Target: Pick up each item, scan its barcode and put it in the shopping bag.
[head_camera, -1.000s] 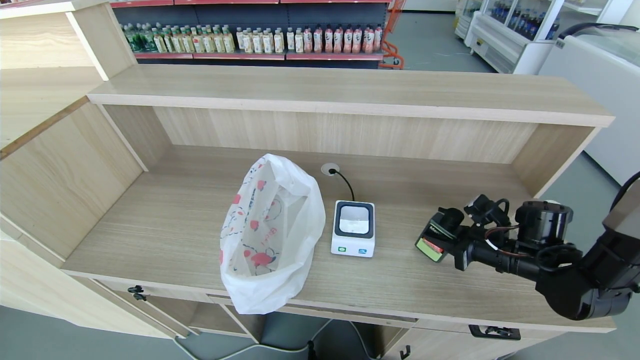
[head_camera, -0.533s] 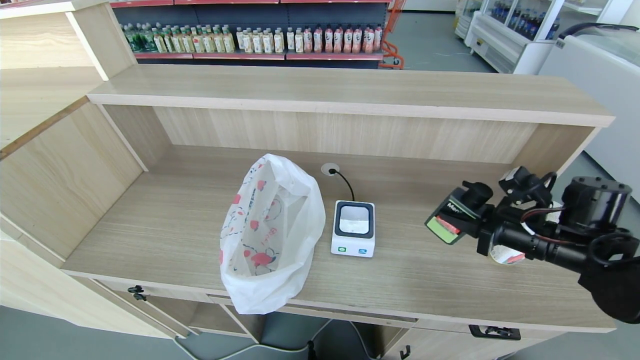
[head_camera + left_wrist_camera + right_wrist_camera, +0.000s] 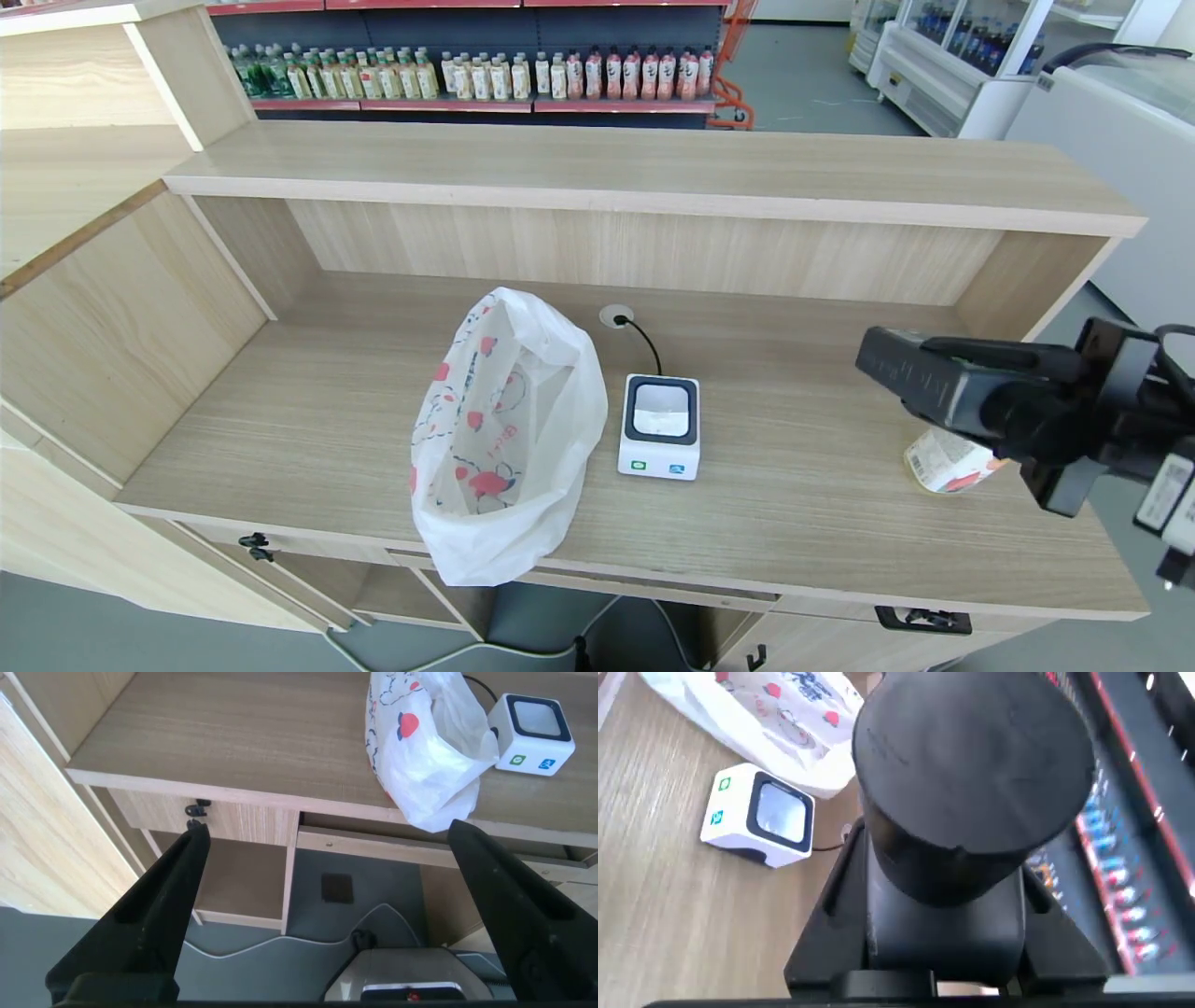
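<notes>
A white shopping bag [image 3: 504, 439] with red prints stands open on the wooden counter [image 3: 794, 523]. Just right of it is a white barcode scanner [image 3: 660, 439]. My right gripper [image 3: 990, 406] hangs above the counter's right end, shut on a black bottle [image 3: 910, 373]. Below it a white labelled cup [image 3: 945, 462] rests on the counter. The right wrist view has the black bottle [image 3: 971, 784] close up, with the scanner [image 3: 761, 817] and bag [image 3: 775, 709] beyond. My left gripper [image 3: 327, 831] is open and empty, low in front of the counter, left of the bag [image 3: 420, 747].
A raised back wall and top ledge [image 3: 653, 177] enclose the counter, with side panels at both ends. The scanner's black cable [image 3: 644, 341] runs to a hole in the counter. Store shelves of bottles [image 3: 467, 75] stand behind.
My right arm has risen and swung right with the black bottle, turning it. The white cup underneath has come into sight. Bag and scanner have not moved.
</notes>
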Motion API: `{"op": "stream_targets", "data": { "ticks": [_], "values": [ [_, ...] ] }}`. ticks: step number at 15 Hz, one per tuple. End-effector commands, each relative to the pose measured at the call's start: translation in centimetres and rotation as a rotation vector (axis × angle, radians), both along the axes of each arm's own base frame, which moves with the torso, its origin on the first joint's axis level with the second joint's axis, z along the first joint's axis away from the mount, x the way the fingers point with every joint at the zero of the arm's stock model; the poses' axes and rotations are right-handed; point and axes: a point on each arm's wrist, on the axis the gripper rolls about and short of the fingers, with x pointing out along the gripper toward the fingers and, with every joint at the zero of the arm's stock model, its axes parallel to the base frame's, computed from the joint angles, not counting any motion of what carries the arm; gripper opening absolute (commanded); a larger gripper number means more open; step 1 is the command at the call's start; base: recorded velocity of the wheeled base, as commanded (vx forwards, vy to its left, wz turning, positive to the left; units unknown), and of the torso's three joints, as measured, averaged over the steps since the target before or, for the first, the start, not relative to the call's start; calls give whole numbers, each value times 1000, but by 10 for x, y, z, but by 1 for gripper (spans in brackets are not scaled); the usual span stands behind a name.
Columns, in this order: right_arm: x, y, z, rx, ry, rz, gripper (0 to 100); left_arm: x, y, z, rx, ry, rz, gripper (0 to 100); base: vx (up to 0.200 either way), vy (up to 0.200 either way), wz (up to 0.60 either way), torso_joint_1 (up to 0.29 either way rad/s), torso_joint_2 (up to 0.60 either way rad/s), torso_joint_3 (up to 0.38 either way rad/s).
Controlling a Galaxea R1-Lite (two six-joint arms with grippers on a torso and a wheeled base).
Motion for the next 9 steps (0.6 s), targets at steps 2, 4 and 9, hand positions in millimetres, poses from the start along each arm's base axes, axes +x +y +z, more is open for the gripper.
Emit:
{"op": "stream_targets", "data": {
  "ticks": [2,4,9],
  "values": [
    [-23,10,4,-161,-286,167,0,0,0,0,0,-1,-1,100,0,0,0,0,0,0],
    [-29,31,7,-253,-542,223,0,0,0,0,0,0,-1,100,0,0,0,0,0,0],
    [-45,77,24,-202,-1133,393,0,0,0,0,0,-1,1,100,0,0,0,0,0,0]
  ]
}}
